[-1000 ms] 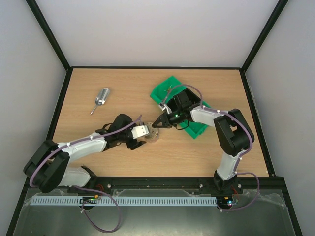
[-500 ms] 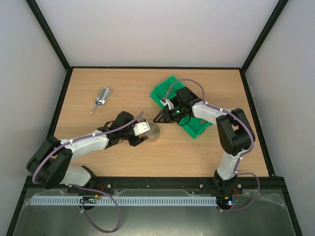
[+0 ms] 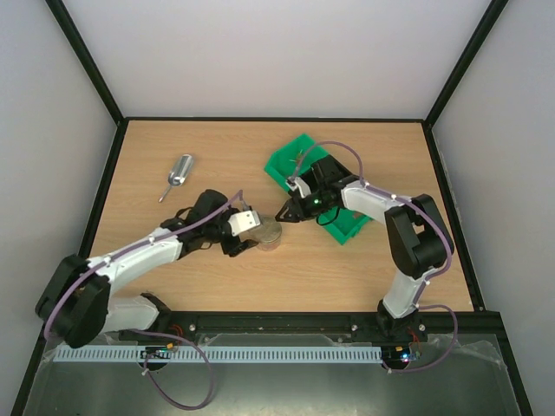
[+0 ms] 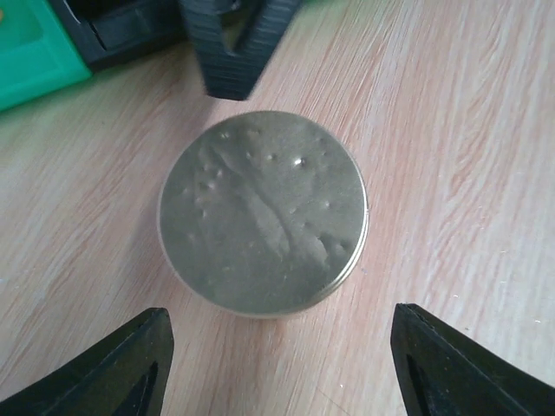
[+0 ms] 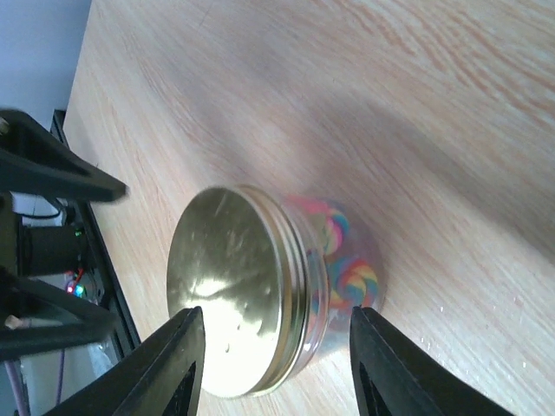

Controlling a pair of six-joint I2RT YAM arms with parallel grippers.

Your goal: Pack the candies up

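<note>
Because the lid (image 4: 263, 212) sits on the jar (image 3: 270, 234) over the candies (image 5: 342, 260), neither pincer grips anything — the left gripper (image 4: 277, 373) flanks the jar, open; the right gripper (image 5: 273, 347) stands open just beyond it.

lidded jar (image 3: 270, 232) hemmed between left pincer (image 4: 279, 325) and right pincer (image 3: 284, 213), green bin (image 3: 290, 157) just behind, bare worktop (image 3: 329, 269) free in front

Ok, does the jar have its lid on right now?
Yes, the gold lid sits closed on the mouth of the jar, with the candies showing through the clear wall below it.
</note>
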